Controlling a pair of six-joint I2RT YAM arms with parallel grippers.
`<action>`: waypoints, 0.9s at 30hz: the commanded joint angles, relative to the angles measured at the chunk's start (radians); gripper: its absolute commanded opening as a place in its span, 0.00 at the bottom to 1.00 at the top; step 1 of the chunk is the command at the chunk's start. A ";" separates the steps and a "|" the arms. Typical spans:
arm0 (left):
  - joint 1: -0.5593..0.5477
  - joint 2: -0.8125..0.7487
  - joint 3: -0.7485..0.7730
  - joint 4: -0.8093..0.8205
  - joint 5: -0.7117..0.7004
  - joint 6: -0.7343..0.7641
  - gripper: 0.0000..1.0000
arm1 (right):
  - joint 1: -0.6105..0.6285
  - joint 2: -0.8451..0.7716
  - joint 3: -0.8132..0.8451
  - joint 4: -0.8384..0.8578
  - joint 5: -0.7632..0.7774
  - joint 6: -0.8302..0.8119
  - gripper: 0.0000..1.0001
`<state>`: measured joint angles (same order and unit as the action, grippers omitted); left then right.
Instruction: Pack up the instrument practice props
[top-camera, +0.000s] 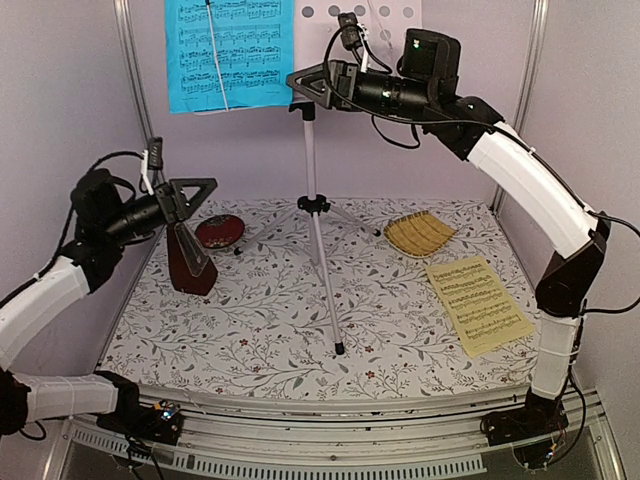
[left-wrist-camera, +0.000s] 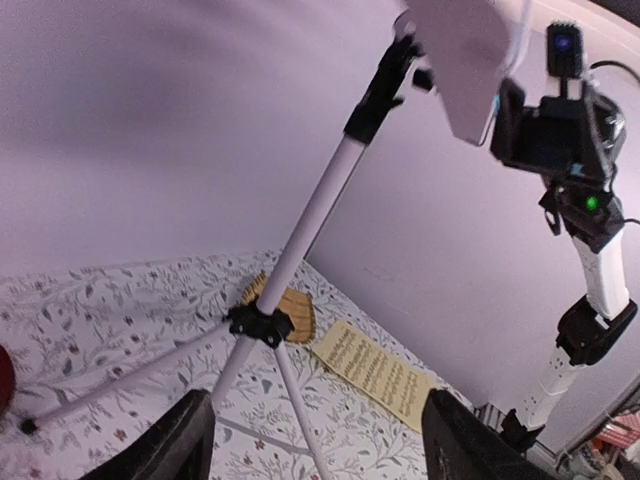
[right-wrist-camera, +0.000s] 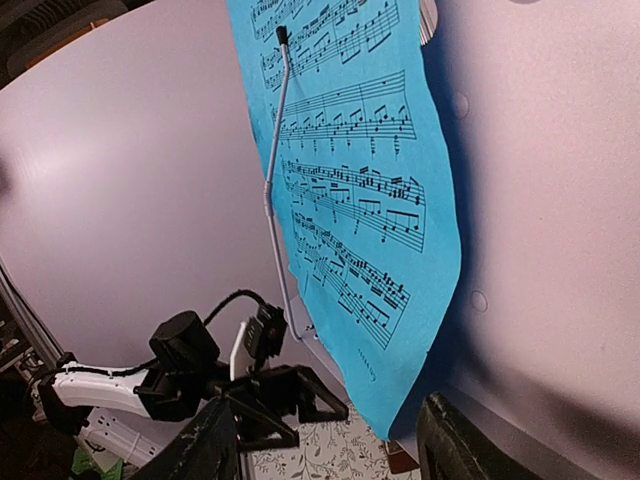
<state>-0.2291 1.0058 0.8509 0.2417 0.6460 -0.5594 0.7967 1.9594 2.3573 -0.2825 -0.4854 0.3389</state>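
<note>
The right gripper (top-camera: 306, 86) is held high at desk level, pointed left. In the right wrist view its fingers (right-wrist-camera: 218, 445) are seen well apart with nothing clamped. The lower corner of the blue music sheet (right-wrist-camera: 350, 180) hangs in line with the gap, apparently just ahead of the tips; contact cannot be confirmed.

The blue music sheet is kept upright against the left part of the perforated desk (top-camera: 318, 27) of the music stand (top-camera: 312, 170), high at the far side. Its long axis is vertical. A thin retaining wire (right-wrist-camera: 272, 170) is laid down its face. The sheet lies directly left of the right gripper, its free right edge nearest the tips.

The left gripper (top-camera: 195, 197) is held low at the left, just above the metronome (top-camera: 188, 262). In the left wrist view its fingers are spread, with nothing between them.

The pale-yellow music sheet (top-camera: 480, 305) is laid flat on the table (top-camera: 250, 340) at the right, well apart from both grippers.

Judgement: the right arm is much the nearer to the blue sheet, and the left is well below it. A retreat of the opening right gripper to the right is expected, with the sheet left under the wire. A pull across the wire could crease the paper or rock the stand.
</note>
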 joint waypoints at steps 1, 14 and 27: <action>-0.158 0.094 -0.143 0.232 -0.135 -0.094 0.72 | 0.035 0.007 0.021 0.028 0.021 -0.042 0.63; -0.388 0.662 -0.035 0.627 -0.268 -0.221 0.62 | 0.048 -0.276 -0.311 0.067 0.117 -0.132 0.71; -0.394 0.894 0.167 0.633 -0.197 -0.219 0.49 | 0.048 -0.441 -0.539 0.117 0.169 -0.162 0.73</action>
<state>-0.6090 1.8709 0.9672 0.8375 0.4194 -0.7879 0.8398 1.5364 1.8523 -0.1833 -0.3489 0.1963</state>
